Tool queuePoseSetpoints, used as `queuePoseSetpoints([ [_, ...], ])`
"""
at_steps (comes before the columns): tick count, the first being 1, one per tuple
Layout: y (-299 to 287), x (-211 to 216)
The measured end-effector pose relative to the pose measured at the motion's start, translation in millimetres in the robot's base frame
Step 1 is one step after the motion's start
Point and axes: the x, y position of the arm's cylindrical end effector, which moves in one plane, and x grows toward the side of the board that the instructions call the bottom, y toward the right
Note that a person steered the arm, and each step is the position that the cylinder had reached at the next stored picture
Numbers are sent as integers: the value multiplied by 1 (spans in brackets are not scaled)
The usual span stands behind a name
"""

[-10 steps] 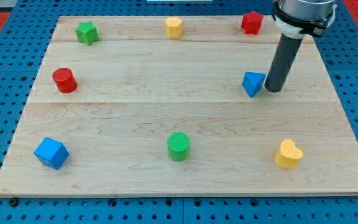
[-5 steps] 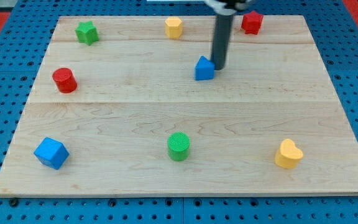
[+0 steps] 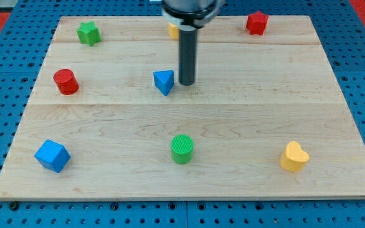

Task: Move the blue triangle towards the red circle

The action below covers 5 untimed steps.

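Blue triangle point(image 3: 164, 82) just left of my tip point(image 3: 186, 83).

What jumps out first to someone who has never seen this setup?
The dark rod coming down from the view's top, with my tip resting just right of the blue triangle near the middle of the wooden board. Next, the red circle stands out far off at the view's left, level with the triangle.

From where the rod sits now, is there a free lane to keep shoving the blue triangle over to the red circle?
Probably yes. My tip sits just on the view's right of the blue triangle, and bare wood lies between it and the red circle to the view's left, at much the same height in the view.
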Motion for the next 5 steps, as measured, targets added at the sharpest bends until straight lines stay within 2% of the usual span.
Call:
queuePoseSetpoints([
  [1,-69,-2],
  [2,-111,-2],
  [3,-105,-1],
  [4,-100,64],
  [5,-125,141],
])
